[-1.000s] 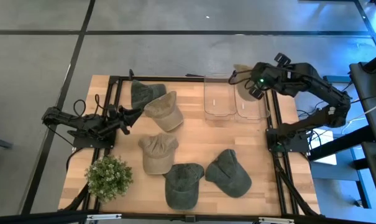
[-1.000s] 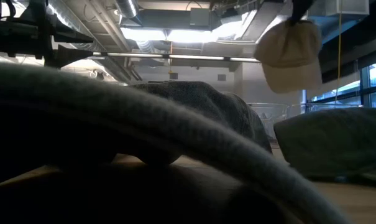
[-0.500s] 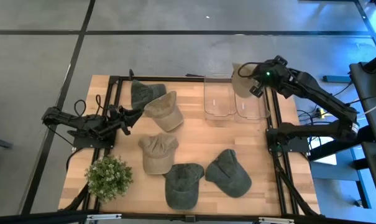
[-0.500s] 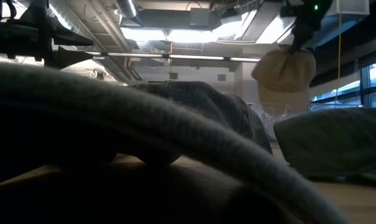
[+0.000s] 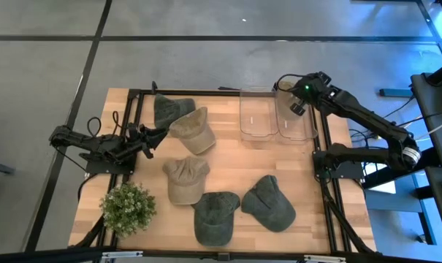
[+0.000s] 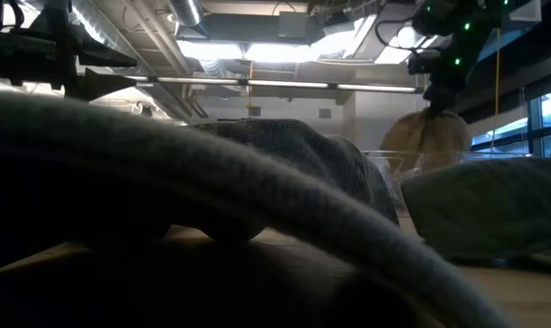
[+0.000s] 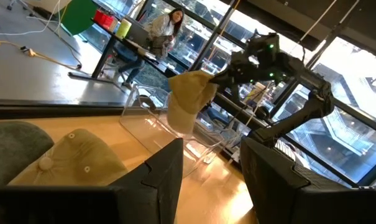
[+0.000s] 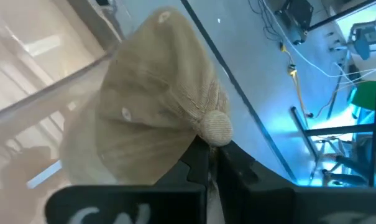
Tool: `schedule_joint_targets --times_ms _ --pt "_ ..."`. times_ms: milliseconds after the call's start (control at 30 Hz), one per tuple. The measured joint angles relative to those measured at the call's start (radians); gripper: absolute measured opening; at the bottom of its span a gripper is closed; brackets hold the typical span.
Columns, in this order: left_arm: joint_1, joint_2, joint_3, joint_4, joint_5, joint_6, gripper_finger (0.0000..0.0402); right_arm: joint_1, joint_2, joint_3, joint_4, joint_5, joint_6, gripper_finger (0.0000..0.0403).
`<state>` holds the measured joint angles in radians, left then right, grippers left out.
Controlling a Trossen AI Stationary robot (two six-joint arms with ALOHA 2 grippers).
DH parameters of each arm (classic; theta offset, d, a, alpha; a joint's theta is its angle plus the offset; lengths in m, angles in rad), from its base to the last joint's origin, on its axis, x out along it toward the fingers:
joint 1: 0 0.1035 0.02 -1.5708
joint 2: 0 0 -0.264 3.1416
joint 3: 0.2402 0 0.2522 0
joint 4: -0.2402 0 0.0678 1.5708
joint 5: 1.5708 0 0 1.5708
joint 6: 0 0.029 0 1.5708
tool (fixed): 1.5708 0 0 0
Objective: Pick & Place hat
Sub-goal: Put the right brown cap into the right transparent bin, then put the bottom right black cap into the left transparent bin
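1. Caps lie on the near table; left gripper (image 5: 149,139) hovers beside them, its fingers apart.
2. Farther off, right gripper (image 8: 207,163) pinches the tan hat (image 8: 153,106) by its crown.
3. Hat hangs straight below, over the right-hand bin (image 5: 294,117).

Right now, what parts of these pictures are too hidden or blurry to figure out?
- Low view: a dark cap right at the lens blocks most of the table, so the plant cannot be seen there.
- High view: the tan cap held by the right gripper is mostly hidden under the arm; whether it touches the clear bin is unclear.
- Left wrist view: the left gripper is cut off by the edge.
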<state>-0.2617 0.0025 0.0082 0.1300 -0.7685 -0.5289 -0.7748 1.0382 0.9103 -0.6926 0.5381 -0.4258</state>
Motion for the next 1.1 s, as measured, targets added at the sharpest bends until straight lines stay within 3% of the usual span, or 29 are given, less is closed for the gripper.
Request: schedule_joint_targets --times_ms 467,800,1000,1100 --pt "0.000 0.000 0.000 0.000 -0.014 0.000 0.0155 -0.047 0.000 -0.068 0.162 0.046 -0.086 0.0099" --pt "0.000 0.000 0.000 0.000 -0.035 0.000 0.0155 -0.050 0.000 -0.065 0.217 0.079 -0.088 0.0205" --pt "0.000 0.000 0.000 0.000 -0.035 0.000 0.0155 -0.031 -0.006 0.048 0.155 0.094 -0.025 0.0227" --pt "0.000 0.000 0.000 0.000 -0.035 0.000 0.0155 0.012 -0.007 0.149 0.040 -0.010 0.083 0.0228"
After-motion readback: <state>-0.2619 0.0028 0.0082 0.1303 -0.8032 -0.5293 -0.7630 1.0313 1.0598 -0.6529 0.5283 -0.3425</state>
